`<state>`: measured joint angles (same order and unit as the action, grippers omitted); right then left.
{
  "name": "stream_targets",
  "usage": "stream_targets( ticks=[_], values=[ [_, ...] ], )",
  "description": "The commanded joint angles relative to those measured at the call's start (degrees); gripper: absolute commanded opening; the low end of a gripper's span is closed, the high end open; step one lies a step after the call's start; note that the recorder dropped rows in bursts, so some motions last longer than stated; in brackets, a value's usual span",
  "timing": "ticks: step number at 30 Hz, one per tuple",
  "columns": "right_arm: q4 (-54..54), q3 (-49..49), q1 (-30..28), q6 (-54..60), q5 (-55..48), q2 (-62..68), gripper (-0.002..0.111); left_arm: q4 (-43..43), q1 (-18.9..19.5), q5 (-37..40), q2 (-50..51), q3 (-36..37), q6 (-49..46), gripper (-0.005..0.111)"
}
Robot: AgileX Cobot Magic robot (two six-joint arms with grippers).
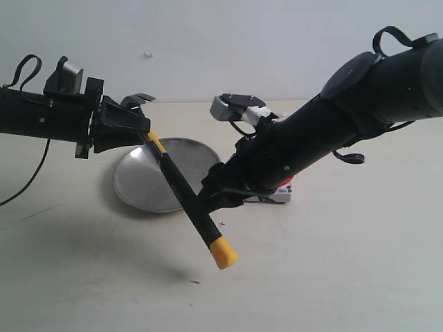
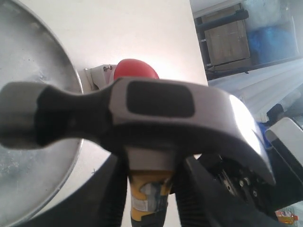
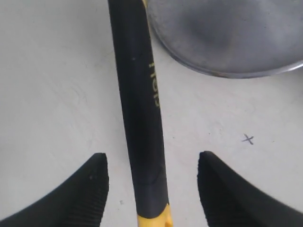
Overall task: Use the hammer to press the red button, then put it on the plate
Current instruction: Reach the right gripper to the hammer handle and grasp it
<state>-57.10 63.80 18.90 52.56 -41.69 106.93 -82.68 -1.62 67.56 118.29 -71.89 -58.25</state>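
Plainly held the hammer [image 1: 181, 188] aloft by its yellow neck, clamped in the left gripper [image 2: 151, 189]; had the right gripper [image 3: 151, 163] agape around the smooth black handle, untouching. Risked dropping it onto the brushed, round metal plate [image 1: 138, 187], beside the glossy domed red button [image 2: 136, 69], if released early.

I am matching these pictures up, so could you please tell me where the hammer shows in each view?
Exterior view: the hammer slants from the left jaws down to centre, crossing the plate.
Left wrist view: its head fills the middle, neck gripped in the left jaws.
Right wrist view: its handle runs through the centre between the open right jaws.
Shared landmark: the plate.
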Motion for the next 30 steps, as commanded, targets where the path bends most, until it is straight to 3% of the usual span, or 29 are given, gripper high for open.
stream_targets(
  ticks=[1,4,8,30],
  values=[
    [3.30,0.11,3.63,0.65,6.09,0.26,0.056,-3.05,-0.19,2.40,-1.22,-0.32,0.18,0.000],
    [3.30,0.11,5.43,0.65,9.37,0.31,0.056,-3.05,-0.19,2.40,-1.22,-0.32,0.18,0.000],
    [3.44,0.11,7.02,-0.31,12.10,1.20,0.064,-3.05,-0.19,2.40,-1.22,-0.32,0.18,0.000],
    [2.63,0.11,7.72,-1.69,16.41,5.87,0.065,-3.43,-0.19,2.40,-1.22,-0.32,0.18,0.000]
  ],
)
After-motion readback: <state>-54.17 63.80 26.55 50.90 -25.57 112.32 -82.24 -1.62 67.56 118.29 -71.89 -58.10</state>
